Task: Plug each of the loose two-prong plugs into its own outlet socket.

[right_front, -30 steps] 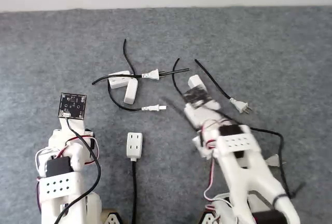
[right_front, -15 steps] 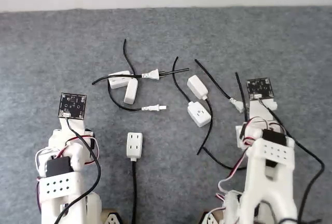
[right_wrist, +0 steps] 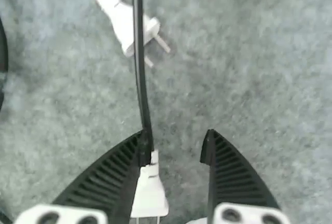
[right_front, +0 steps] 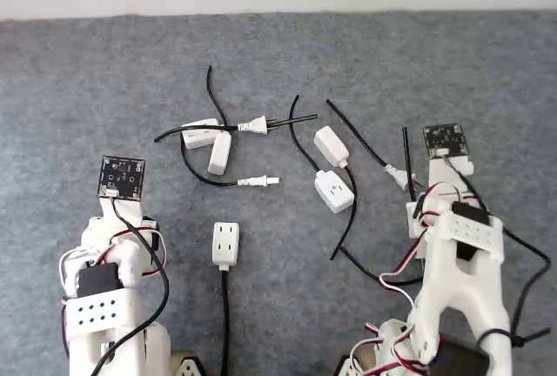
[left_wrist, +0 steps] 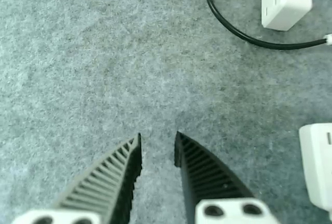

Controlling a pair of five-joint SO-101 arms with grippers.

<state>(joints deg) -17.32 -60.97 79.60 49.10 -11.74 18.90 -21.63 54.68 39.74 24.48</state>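
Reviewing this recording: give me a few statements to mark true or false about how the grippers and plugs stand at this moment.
1. The left gripper hangs open over bare carpet. True.
2. The right gripper is shut on a plug. False: its jaws stand apart, and the near plug lies between them against one side, not clamped.
3. The far plug, beyond the right gripper, shows two bare prongs. True.
4. The middle plug sits in a socket. False: it lies loose on the carpet with its prongs bare.
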